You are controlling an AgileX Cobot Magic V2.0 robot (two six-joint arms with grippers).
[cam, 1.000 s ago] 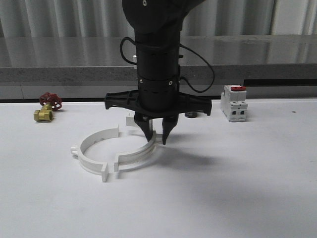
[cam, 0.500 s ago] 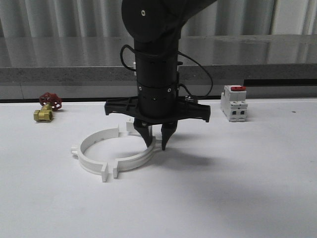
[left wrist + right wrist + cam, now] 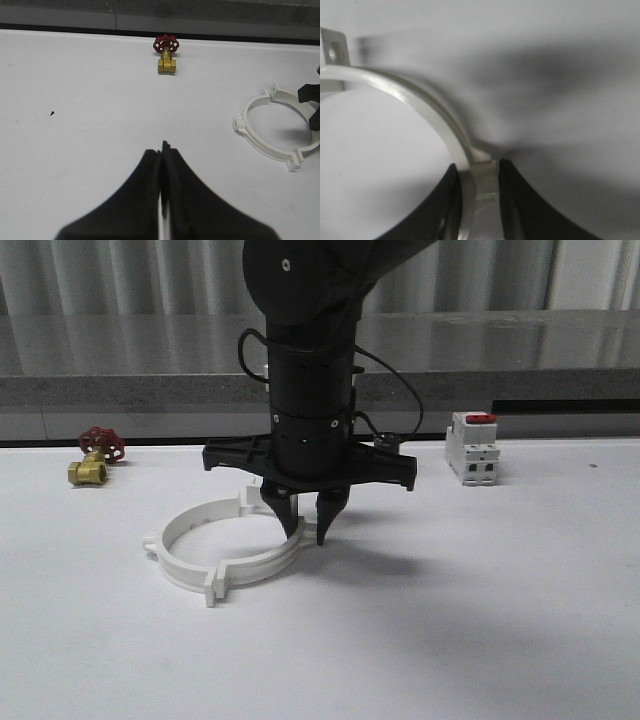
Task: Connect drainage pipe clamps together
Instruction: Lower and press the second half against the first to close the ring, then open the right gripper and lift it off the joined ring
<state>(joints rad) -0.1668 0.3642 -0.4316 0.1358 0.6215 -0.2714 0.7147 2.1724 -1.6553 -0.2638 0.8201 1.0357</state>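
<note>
far over on the left a brass valve with a red handwheel (image 3: 95, 458) sits by the back edge of the white table (image 3: 480, 620), well out of the way. the left gripper (image 3: 161, 165) hovers over bare table with its fingers pressed together and nothing between them.

near the middle lie the drainage pipe clamps (image 3: 215, 545), two white half-rings meeting as one wide ring, flanged tabs almost touching at the near side. the right gripper (image 3: 301, 524) stands straight down on the ring's right arc, fingers narrowly parted and closed on the band at its side lug, as the right wrist view shows with the clamp wall (image 3: 475, 180) pinched between the dark pads.

the risk i see: the grip is thin and on a curved wall, so a sideways push could twist the half-ring or let it slip, and the tabs would ride past each other rather than seat. the loose left half may simply slide away.

to the right, a white breaker with a red top (image 3: 473, 447) stands clear.
</note>
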